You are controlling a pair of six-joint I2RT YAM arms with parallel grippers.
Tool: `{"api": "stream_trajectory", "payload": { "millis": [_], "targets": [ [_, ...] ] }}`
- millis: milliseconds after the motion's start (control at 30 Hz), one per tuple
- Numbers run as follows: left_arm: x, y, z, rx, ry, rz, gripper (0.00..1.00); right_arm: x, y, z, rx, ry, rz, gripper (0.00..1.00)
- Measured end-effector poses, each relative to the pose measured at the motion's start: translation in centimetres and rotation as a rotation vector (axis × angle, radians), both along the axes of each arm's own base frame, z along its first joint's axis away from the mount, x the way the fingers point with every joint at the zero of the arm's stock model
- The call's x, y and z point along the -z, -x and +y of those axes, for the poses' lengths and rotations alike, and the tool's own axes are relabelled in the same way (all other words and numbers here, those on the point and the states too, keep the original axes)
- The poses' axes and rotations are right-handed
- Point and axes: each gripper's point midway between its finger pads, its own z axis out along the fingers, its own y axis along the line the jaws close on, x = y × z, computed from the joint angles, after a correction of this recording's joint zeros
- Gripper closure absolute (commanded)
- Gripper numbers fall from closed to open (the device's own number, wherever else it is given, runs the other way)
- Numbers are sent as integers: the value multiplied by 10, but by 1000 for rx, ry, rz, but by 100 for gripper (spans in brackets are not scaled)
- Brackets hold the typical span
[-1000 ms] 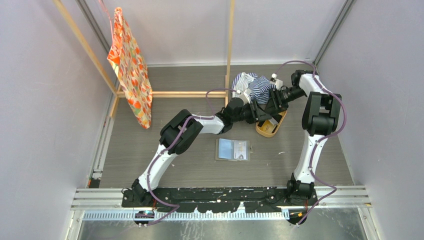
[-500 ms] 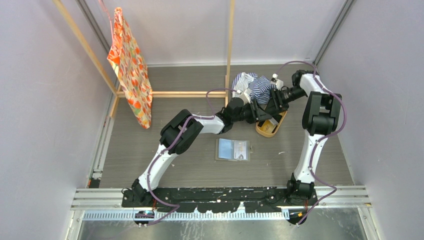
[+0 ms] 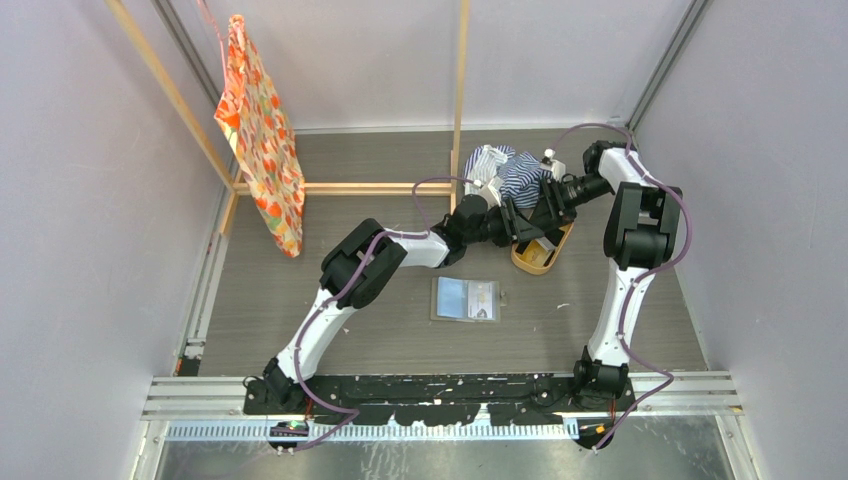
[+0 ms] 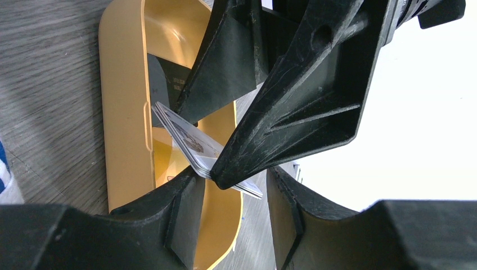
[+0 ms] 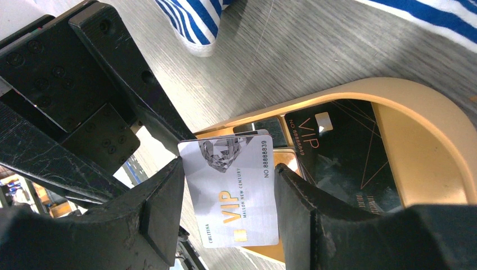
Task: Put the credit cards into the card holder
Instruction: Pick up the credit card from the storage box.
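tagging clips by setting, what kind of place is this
Probably a robot test cell, not a home: left arm and right arm bolted to a rail, plain walls boxing in the table.

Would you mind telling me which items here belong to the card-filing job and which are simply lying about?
For the job:
- pale VIP card
- black VIP card, lying in the orange-tan tray
- card holder, lying open

Lying about:
- striped cloth
- patterned bag, hanging at the left
- wooden frame
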Motion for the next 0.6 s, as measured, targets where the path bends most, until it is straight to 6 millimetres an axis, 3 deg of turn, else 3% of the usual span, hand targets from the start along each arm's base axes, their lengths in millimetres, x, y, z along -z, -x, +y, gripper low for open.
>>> {"api": "stream_trajectory", "payload": {
  "millis": [600],
  "targets": [
    [2,0,0,-1,-2,3,57,-5,-1,-1,5,-25,9,53]
  ]
}}
